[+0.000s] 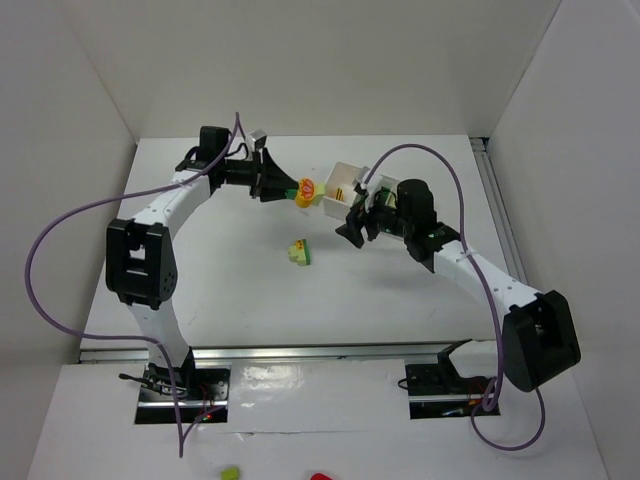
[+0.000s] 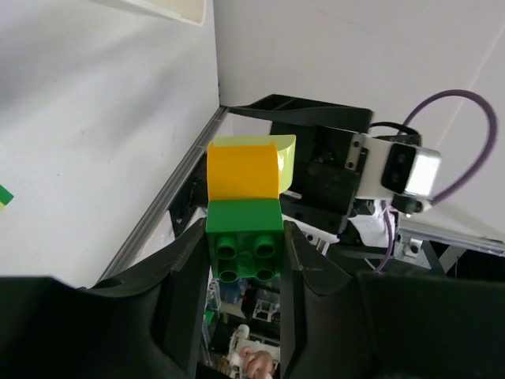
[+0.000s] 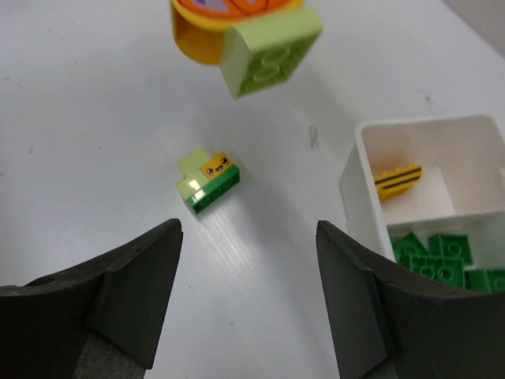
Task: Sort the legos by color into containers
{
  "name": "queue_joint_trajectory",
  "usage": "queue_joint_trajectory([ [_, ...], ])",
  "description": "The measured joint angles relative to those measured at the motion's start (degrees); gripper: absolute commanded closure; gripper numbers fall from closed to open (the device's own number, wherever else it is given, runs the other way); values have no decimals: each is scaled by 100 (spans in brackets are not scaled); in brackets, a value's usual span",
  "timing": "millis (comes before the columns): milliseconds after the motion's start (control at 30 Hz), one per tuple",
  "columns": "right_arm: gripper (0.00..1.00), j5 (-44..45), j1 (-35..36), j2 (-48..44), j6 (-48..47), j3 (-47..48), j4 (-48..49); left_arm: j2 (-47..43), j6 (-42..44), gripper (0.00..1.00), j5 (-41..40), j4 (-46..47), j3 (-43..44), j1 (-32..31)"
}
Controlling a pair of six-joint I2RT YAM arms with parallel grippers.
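Observation:
My left gripper is shut on a stack of legos held in the air: a dark green brick between the fingers, an orange-yellow piece on it and a pale yellow-green brick at the end. The stack also shows at the top of the right wrist view. A small cluster of green, pale green and orange bricks lies on the table. The white tray holds a yellow striped brick in one compartment and several green bricks in another. My right gripper is open and empty, beside the tray.
White walls enclose the table on the left, back and right. A metal rail runs along the right edge. Purple cables loop over both arms. Two loose small pieces lie on the near shelf below the arm bases.

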Motion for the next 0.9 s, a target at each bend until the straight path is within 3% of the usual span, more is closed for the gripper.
queue_joint_trajectory([
  [300,24,-798,0,87,-452,31,1025,251,647,100,398,-573,258,-7],
  [700,24,-1141,131,754,-597,496,1320,385,1060,100,785,-713,306,-107],
  [900,41,-1283,197,940,-562,647,1451,385,1128,100,820,-717,306,-168],
])
